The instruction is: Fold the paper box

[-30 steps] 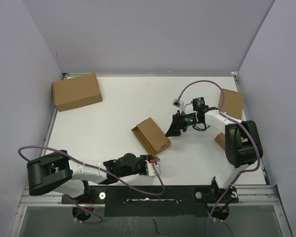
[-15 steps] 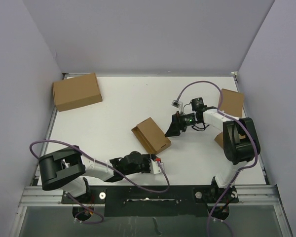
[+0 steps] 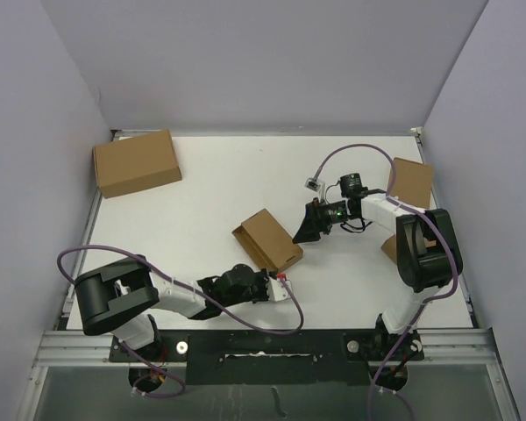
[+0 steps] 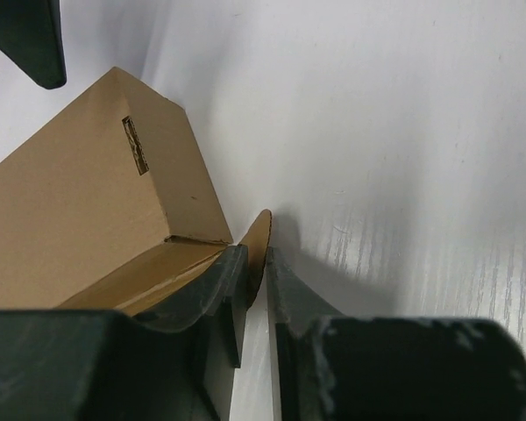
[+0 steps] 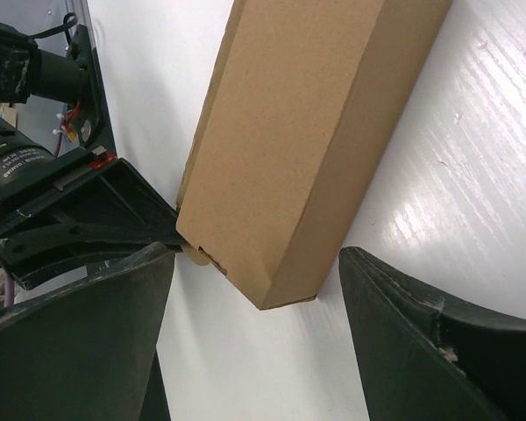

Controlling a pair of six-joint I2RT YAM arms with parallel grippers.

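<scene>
Brown cardboard, folded into a small oblong shape, the paper box [image 3: 270, 239] lies slantwise near the middle of the white worktop [image 3: 219, 193], between the two arms. Its broad top face is closed and smooth, with a small slot cut near one long edge, as the left wrist view shows [image 4: 79, 219].

The left arm [image 3: 193, 298] reaches low across the near part of the worktop to the box's near end. The left jaws are clenched on a rounded tab [image 4: 259, 239] that sticks out at that end's corner; the two dark fingers [image 4: 231, 274] stand almost together with the thin cardboard edge between them.

The right arm [image 3: 421, 254] bends in from the right side. The right jaws are released and spread wide, just beside the box's right long edge. From the right wrist view the box [image 5: 307, 132] runs away between the two spread fingers [image 5: 421, 351], and neither finger touches it; the left arm's black fingertip meets the box's near corner there.

A larger closed carton [image 3: 137, 163] sits at the far left corner. Two more brown boxes lie by the right edge, one [image 3: 410, 182] farther back and one [image 3: 391, 250] partly hidden behind the right arm. Purple cables [image 3: 351, 151] loop over both arms.
</scene>
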